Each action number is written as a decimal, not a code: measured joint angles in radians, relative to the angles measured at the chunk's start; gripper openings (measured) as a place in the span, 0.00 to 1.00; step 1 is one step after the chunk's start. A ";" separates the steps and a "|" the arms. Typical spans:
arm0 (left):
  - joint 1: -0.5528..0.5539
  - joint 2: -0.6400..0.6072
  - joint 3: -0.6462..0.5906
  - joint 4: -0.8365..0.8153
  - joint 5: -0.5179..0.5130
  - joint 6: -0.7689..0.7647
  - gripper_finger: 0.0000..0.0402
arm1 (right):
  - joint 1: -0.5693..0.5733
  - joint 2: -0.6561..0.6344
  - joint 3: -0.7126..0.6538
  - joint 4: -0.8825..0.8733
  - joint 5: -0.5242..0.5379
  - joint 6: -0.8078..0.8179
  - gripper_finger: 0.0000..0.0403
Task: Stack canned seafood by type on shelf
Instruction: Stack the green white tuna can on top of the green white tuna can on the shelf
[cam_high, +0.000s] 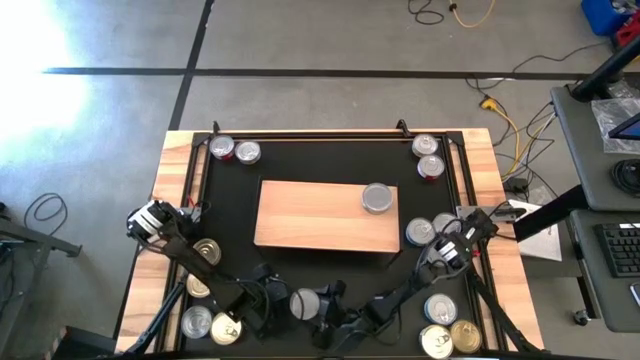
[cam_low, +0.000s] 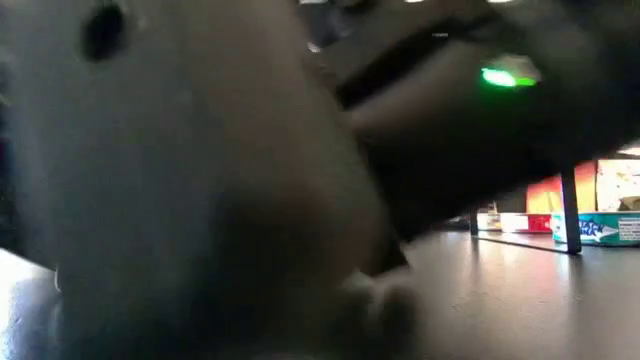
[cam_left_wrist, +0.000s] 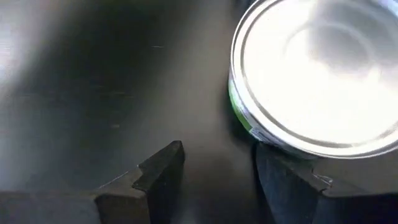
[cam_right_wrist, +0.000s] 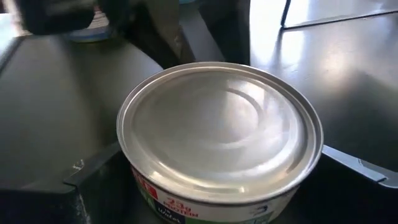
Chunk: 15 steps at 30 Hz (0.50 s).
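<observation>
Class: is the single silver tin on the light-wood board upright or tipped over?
Upright: the silver round tin shows its flat circular top on the pale wooden board.

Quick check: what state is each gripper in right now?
Left gripper: open, empty, beside a tin.
Right gripper: open around a silver-lidded tin, not yet gripping.

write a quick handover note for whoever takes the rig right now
Right end effector: open, jaws either side of a silver tin in front of the shelf, not yet closed.
Left end effector: open, empty, low over the mat by a green-label tin.
Done: one tin on the shelf.
Left: the other tins, scattered around the mat at its corners and front edge, need sorting and stacking by type.
</observation>
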 joint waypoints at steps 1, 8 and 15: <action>-0.004 -0.015 -0.002 -0.025 -0.007 -0.008 0.48 | 0.001 -0.017 0.001 -0.031 -0.014 0.022 0.95; -0.062 -0.133 -0.002 -0.058 -0.019 -0.074 0.48 | 0.029 -0.170 0.004 -0.236 -0.164 0.108 0.94; -0.115 -0.180 -0.002 -0.063 -0.143 -0.140 0.48 | 0.059 -0.374 0.002 -0.372 -0.163 0.161 0.94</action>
